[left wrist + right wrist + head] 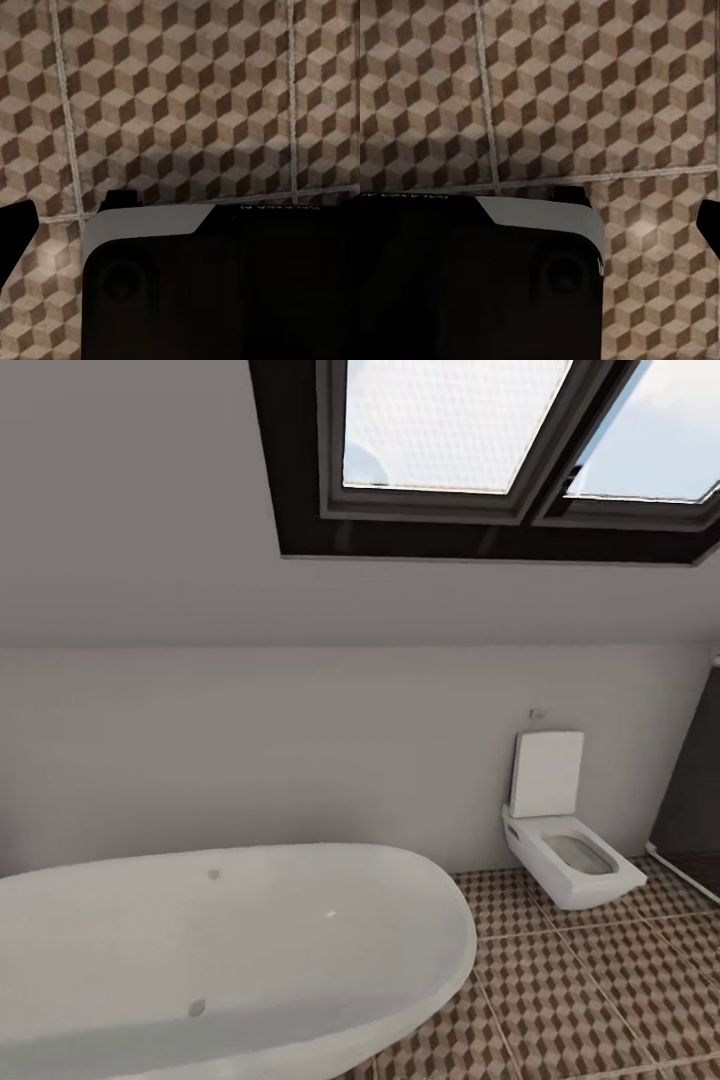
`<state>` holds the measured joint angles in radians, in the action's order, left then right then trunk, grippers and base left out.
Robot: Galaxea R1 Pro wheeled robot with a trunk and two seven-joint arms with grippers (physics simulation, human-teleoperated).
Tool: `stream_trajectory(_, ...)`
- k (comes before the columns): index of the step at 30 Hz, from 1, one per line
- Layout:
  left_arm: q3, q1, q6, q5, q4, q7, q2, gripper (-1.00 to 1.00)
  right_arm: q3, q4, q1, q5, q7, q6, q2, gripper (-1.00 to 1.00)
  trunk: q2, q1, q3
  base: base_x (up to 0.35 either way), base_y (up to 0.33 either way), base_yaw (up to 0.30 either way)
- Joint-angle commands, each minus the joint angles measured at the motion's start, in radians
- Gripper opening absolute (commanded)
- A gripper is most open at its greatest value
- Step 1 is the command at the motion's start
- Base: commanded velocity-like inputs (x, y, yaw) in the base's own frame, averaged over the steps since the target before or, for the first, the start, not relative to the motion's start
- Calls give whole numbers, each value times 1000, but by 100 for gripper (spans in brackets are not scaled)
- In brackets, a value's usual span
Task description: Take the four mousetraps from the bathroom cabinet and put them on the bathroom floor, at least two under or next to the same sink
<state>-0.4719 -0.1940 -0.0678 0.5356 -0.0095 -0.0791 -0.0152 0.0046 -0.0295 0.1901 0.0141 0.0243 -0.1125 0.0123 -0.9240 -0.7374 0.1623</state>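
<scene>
Head view: a white bathtub (pixel 220 950) lies at 7 o'clock, a white toilet (pixel 565 840) at 4 o'clock against the wall, a skylight (pixel 480 440) at 12 o'clock. The floor (pixel 590 1000) is at 5 o'clock.

Left wrist view: the floor (pixel 180 97) lies beyond the robot's dark base (pixel 225 285).

Right wrist view: the same floor (pixel 585 90) and base (pixel 472 277). I cannot tell the state of either end effector.

White bathtub (pixel 230 950), brown-beige cube-patterned bathroom floor (pixel 590 1000).
</scene>
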Motion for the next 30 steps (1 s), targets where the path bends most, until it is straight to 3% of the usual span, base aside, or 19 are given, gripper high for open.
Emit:
stream_trajectory(1, -8, -1, -4, 11, 2, -4, 0, 100, 0, -3, 2, 1, 2, -6, 0, 100, -1, 0, 1, 0, 0, -289)
stream_trajectory(30, -8, -1, -4, 11, 2, -4, 0, 100, 0, -3, 2, 1, 2, -6, 0, 100, -1, 0, 1, 0, 0, -289)
